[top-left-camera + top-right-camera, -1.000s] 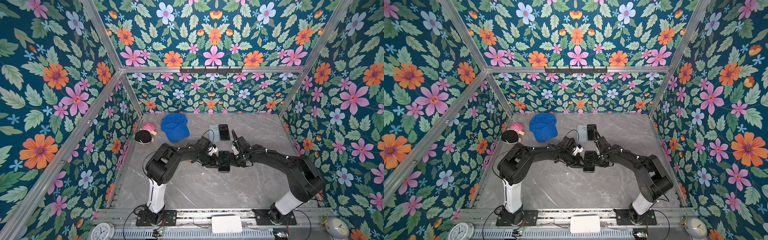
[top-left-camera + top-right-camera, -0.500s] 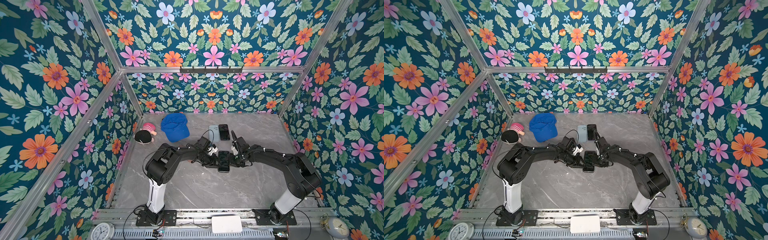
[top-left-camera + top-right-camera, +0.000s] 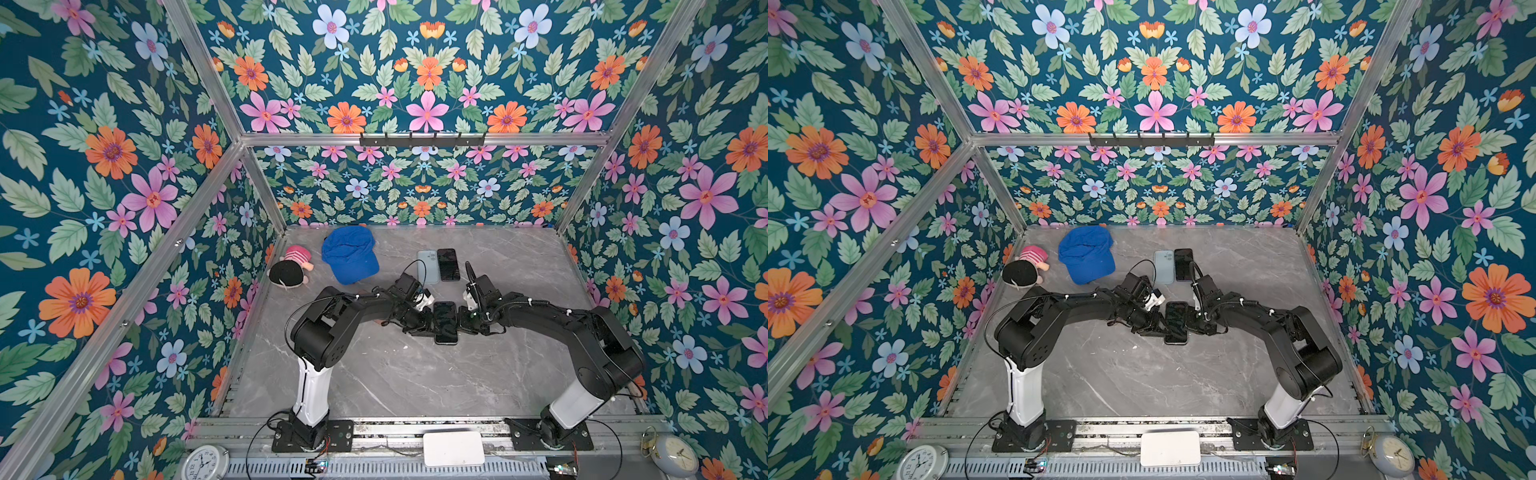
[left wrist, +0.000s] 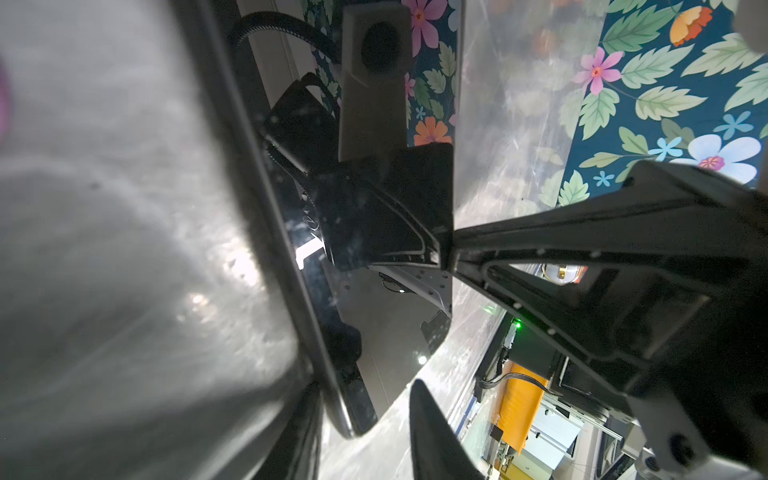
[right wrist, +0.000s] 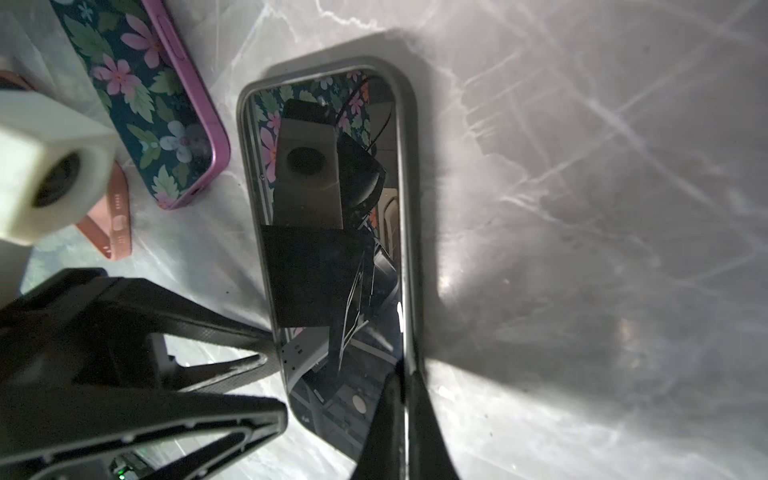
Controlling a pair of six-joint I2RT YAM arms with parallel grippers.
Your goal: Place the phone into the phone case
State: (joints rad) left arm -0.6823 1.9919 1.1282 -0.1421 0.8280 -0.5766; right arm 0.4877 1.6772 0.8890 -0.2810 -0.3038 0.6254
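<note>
The fingers of the left gripper stand apart with nothing between them, and both tips rest against one long edge of the phone. The right gripper is closed to a single wedge, and its tip presses on the opposite edge, near a corner.

Under everything lies the grey marble table. At its back are a blue cap and a plush doll (neither belongs to the task). The phone lies flat, screen up, in the middle of the table between both grippers. A grey rim runs around it, which I take for the phone case. Behind it, a pale blue handset and a black handset lie side by side.

I judge that the step in hand is the final seating: the far end looks in, but the wedge hides the near corner. The next move calls for a firm press down on that corner while the left tips keep the case from sliding.
</note>
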